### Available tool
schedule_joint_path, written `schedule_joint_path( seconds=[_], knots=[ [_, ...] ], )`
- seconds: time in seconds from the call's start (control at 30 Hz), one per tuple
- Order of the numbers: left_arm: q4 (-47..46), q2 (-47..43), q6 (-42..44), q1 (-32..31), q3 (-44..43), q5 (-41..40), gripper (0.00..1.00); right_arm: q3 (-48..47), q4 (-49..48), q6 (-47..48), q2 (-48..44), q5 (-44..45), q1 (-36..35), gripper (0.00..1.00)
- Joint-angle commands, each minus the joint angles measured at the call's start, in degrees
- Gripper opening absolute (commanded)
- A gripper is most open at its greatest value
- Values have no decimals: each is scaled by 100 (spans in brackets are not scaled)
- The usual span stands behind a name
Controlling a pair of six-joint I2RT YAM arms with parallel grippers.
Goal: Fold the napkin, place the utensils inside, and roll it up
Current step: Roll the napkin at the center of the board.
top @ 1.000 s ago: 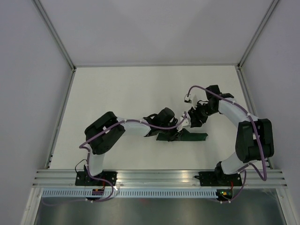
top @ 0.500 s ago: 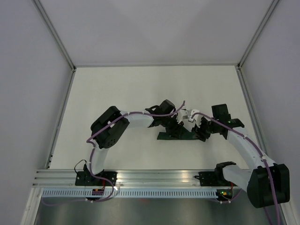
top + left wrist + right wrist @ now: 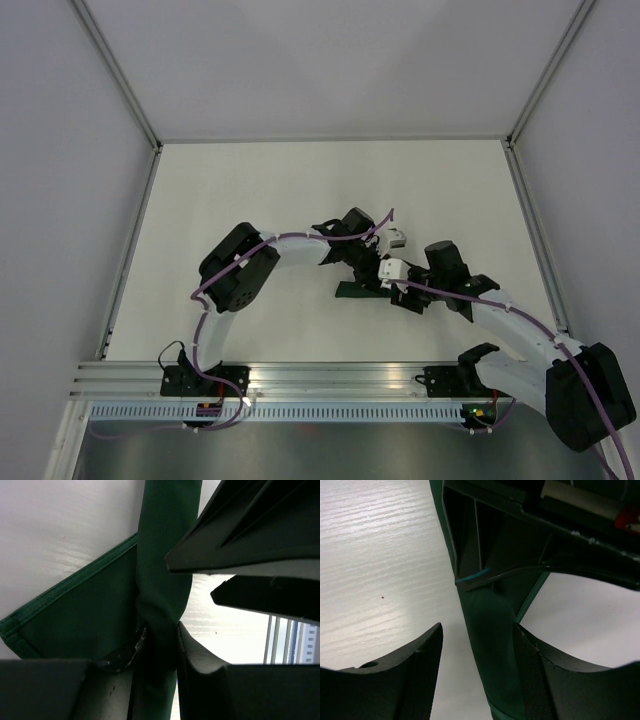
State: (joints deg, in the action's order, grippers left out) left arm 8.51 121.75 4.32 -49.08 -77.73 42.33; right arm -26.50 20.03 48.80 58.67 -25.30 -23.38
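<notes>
A dark green napkin [image 3: 349, 291] lies on the white worktop [image 3: 250, 190], a little toward the near edge from the middle, and both arms meet over it. Most of the napkin is gathered into a narrow, bunched strip, and a flat hemmed flap spreads out from one side of that strip onto the bare surface. The left end effector [image 3: 372, 272] comes down on the napkin from the far-left side and is closed on it. In the left wrist view its two fingers [image 3: 200, 655] pinch the strip between them, and the cloth creases where they squeeze. The right end effector [image 3: 402, 292] sits at the right end of the napkin, nearly touching the left one. Its jaws stand apart and straddle the strip without gripping it. In the right wrist view one finger [image 3: 420, 665] is clear of the napkin, with white surface showing in the gap, while the other lies right against the cloth.
</notes>
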Motion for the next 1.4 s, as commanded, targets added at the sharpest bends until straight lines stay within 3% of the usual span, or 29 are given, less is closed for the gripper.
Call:
schedule_joint_path(
  seconds=[0.0, 0.17, 0.5, 0.73, 0.83, 0.97, 1.1, 1.37],
  knots=[
    [1205, 613, -89, -23, 224, -620, 13, 40, -483, -54, 161, 183, -149, 63],
    [1311, 657, -133, -14, 136, -612, 15, 75, -535, 7, 355, 227, -220, 62],
    [1302, 569, -185, -5, 39, -691, 25, -30, -465, 121, 732, 236, -229, 45],
    [1170, 367, -370, 12, -49, -515, 41, -259, -123, 253, 1040, 183, -229, 38],
    [1144, 305, -527, 39, -110, -401, 43, -347, 9, 288, 1155, 175, -238, 35],
    [1039, 191, -642, 126, -128, -357, 48, -505, 255, 332, 1365, 148, -229, 17],
    [618, -46, -923, 328, 100, -418, 54, -645, 466, 367, 1541, 131, -229, 14],
    [-577, -732, -1539, 724, 821, -427, 58, -874, 782, 420, 1805, 104, -229, 11]
  ],
)
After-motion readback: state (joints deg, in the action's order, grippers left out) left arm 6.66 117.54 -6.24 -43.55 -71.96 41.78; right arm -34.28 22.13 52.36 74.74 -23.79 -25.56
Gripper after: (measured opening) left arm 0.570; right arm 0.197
